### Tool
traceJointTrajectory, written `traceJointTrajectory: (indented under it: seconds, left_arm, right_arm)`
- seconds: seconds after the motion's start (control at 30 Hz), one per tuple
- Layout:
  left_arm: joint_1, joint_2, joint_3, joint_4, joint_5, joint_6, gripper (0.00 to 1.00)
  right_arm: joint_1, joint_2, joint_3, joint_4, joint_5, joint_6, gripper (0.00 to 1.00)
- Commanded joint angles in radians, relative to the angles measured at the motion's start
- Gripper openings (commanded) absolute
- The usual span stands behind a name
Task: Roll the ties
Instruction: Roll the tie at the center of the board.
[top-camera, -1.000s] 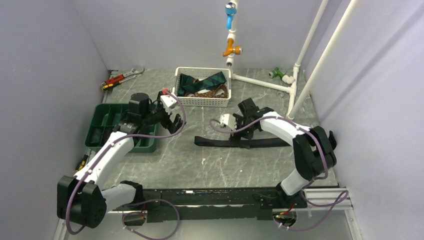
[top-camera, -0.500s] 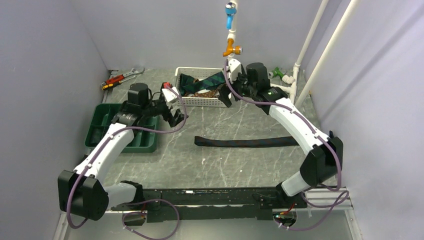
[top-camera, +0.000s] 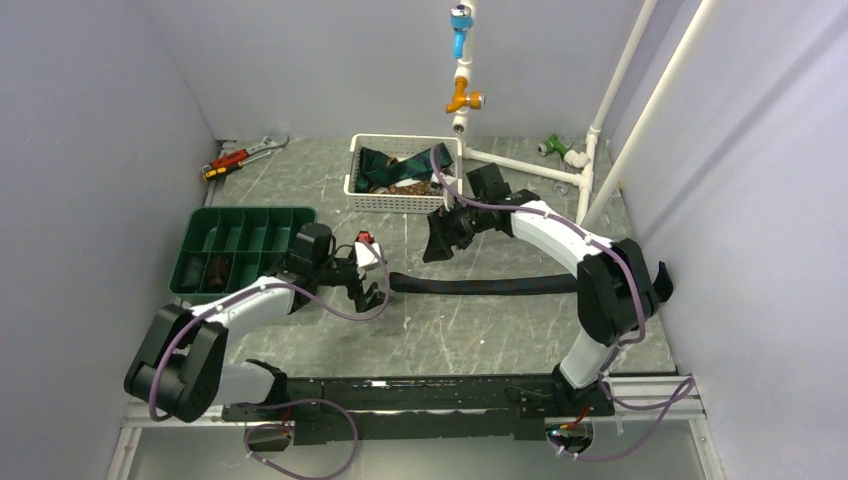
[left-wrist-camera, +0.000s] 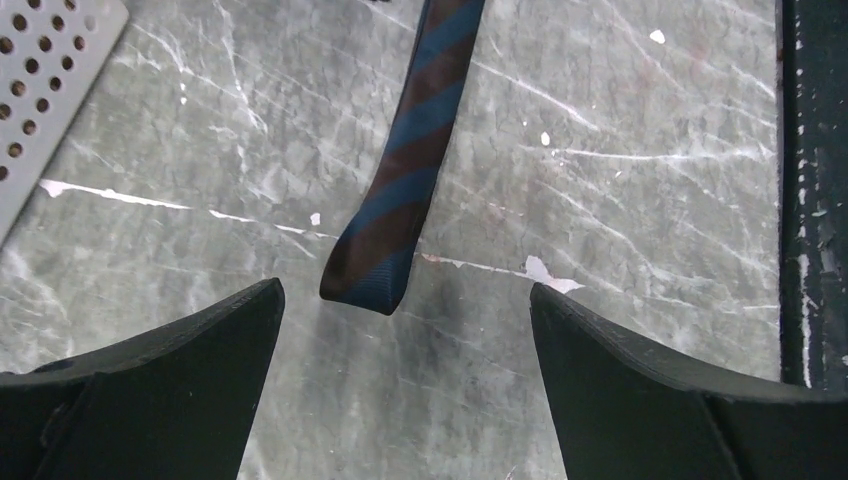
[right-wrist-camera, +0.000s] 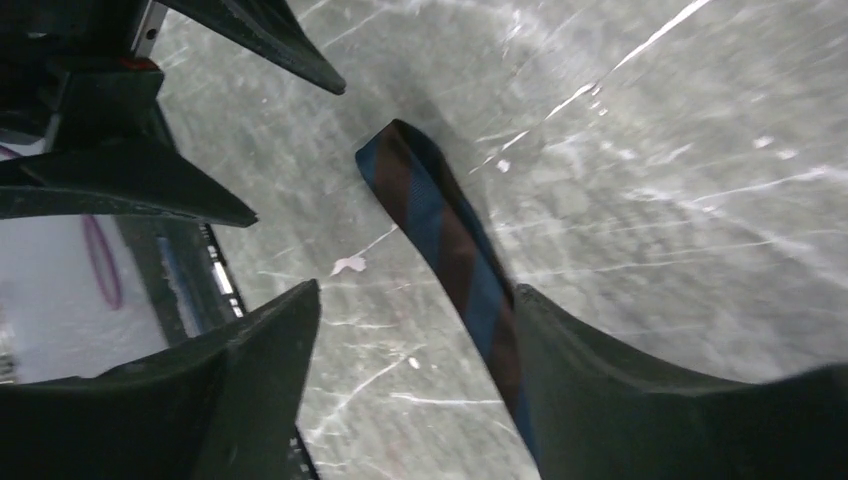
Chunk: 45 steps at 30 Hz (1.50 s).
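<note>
The striped tie (top-camera: 490, 286) lay flat, unrolled, on the tabletop (top-camera: 480, 335); other ties (top-camera: 400, 165) sat in the far basket (top-camera: 400, 204). The left pincer (top-camera: 376, 290) at its left end and the right pincer (top-camera: 438, 250) above both stood released, empty.

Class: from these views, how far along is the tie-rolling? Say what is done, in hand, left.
Done: the striped tie is laid out straight, not yet rolled. In hand: the open left gripper brackets its end; the right gripper hovers open over it. Left: rolling it, then the ties in the white basket.
</note>
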Motion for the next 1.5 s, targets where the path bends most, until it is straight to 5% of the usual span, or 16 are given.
traceJointTrajectory:
  seconds: [0.0, 0.13, 0.4, 0.67, 0.97, 1.1, 1.33, 1.47]
  left_arm:
    - [-0.002, 0.044, -0.025, 0.175, 0.071, 0.046, 0.98]
    - [-0.02, 0.113, -0.005, 0.167, 0.079, 0.1, 0.93]
    - [-0.021, 0.193, 0.015, 0.226, 0.008, 0.046, 0.87]
    - [-0.064, 0.246, 0.074, 0.134, -0.037, 0.069, 0.68]
    - [-0.09, 0.301, 0.129, 0.078, -0.113, 0.013, 0.67]
    - [-0.097, 0.314, 0.141, 0.051, -0.112, -0.002, 0.76]
    - [-0.102, 0.301, 0.141, 0.023, -0.082, 0.017, 0.51]
    - [-0.107, 0.246, 0.119, 0.045, -0.042, 0.058, 0.47]
  right_arm:
    - [0.002, 0.084, -0.021, 0.03, -0.133, 0.105, 0.6]
    - [0.012, 0.143, -0.036, 0.08, -0.155, 0.18, 0.32]
    - [0.038, 0.208, -0.031, 0.089, -0.151, 0.24, 0.09]
    - [0.048, 0.291, -0.007, 0.066, -0.096, 0.241, 0.04]
    - [0.048, 0.371, 0.02, 0.029, -0.045, 0.227, 0.0]
    - [0.047, 0.389, 0.028, 0.001, -0.018, 0.211, 0.0]
    - [0.045, 0.399, 0.02, -0.008, -0.012, 0.205, 0.0]
    - [0.046, 0.416, 0.031, -0.012, -0.017, 0.204, 0.0]
